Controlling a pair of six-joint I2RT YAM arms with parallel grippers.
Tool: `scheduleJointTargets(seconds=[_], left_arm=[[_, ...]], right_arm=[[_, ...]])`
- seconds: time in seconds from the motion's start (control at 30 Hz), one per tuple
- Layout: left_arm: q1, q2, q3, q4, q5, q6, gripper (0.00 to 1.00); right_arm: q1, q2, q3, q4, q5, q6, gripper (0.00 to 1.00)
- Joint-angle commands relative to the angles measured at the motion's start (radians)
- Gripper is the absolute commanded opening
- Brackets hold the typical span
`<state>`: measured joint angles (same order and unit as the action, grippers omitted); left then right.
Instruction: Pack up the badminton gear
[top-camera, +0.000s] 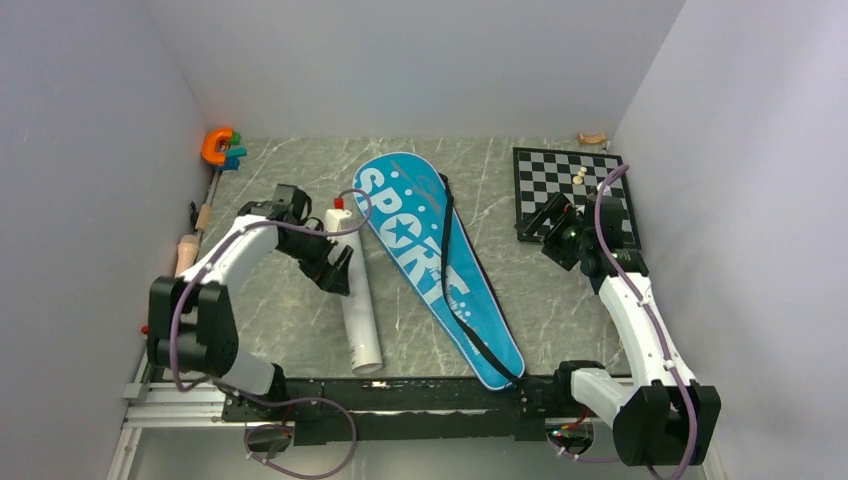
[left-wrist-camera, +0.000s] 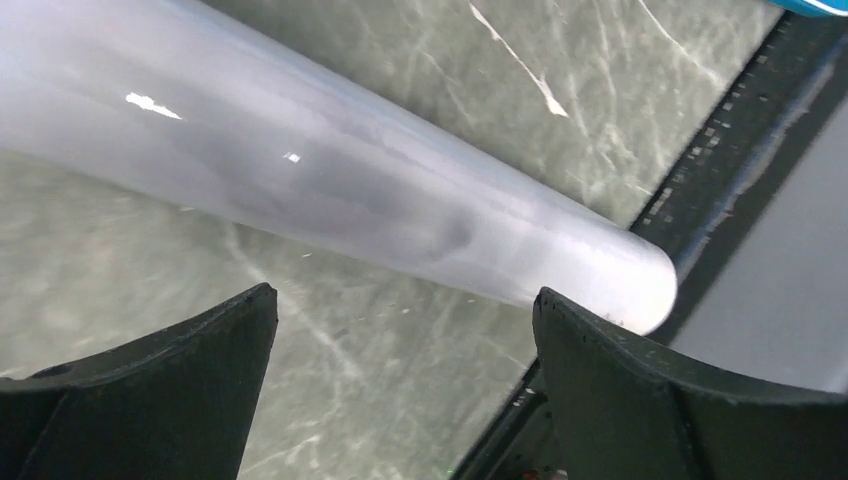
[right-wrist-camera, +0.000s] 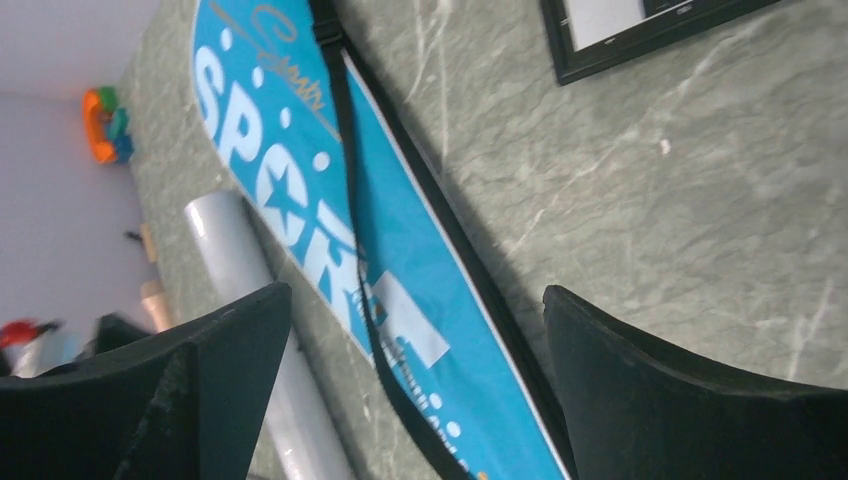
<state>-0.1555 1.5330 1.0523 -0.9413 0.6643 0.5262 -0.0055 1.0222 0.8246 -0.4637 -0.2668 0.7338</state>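
The blue "SPORT" bag (top-camera: 435, 265) lies flat and slantwise mid-table, its black strap (top-camera: 455, 290) running along it. To its left lies the long white tube (top-camera: 358, 305). My left gripper (top-camera: 337, 272) hovers at the tube's left side, open. In the left wrist view the tube (left-wrist-camera: 350, 190) crosses just beyond the spread fingers (left-wrist-camera: 200, 350), with nothing between them. My right gripper (top-camera: 542, 224) is open over the chessboard's near-left corner, right of the bag. Its wrist view shows the bag (right-wrist-camera: 290, 200) and tube (right-wrist-camera: 235, 260) beyond empty jaws.
A black-and-white chessboard (top-camera: 570, 190) with small pale pieces lies at the back right. An orange C-shaped toy (top-camera: 218, 146) sits in the back left corner. Pale handle-like pieces (top-camera: 188, 252) rest along the left wall. The black base rail (top-camera: 400, 395) runs along the near edge.
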Motion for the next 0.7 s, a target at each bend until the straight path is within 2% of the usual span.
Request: scheduleJointTargets(seconds=[0.0, 0.17, 0.23, 0.3, 0.37, 0.47, 0.57, 0.67], left_arm=[[0.025, -0.152, 0.052, 0.056, -0.124, -0.006, 0.99], [0.095, -0.207, 0.130, 0.058, -0.142, -0.027, 1.00], [0.149, -0.209, 0.153, 0.072, -0.122, -0.045, 0.99], [0.251, -0.209, 0.151, 0.123, -0.093, -0.081, 0.99], [0.356, -0.210, 0.106, 0.248, -0.072, -0.123, 0.99], [0.430, -0.226, -0.023, 0.468, -0.078, -0.149, 0.99], [0.473, -0.264, -0.204, 0.729, -0.030, -0.190, 0.99], [0.495, -0.289, -0.338, 0.989, 0.031, -0.254, 0.99]], right_arm=[[0.001, 0.022, 0.059, 0.010, 0.133, -0.043, 1.00], [0.001, 0.051, 0.103, -0.010, 0.270, -0.064, 1.00], [0.001, 0.049, 0.099, -0.011, 0.389, -0.057, 1.00], [0.001, 0.023, 0.052, 0.050, 0.535, -0.068, 1.00], [0.001, -0.030, -0.048, 0.196, 0.651, -0.137, 1.00], [0.001, -0.097, -0.224, 0.487, 0.791, -0.249, 1.00], [0.002, -0.091, -0.312, 0.680, 0.815, -0.358, 1.00], [0.014, 0.011, -0.330, 0.781, 0.842, -0.408, 1.00]])
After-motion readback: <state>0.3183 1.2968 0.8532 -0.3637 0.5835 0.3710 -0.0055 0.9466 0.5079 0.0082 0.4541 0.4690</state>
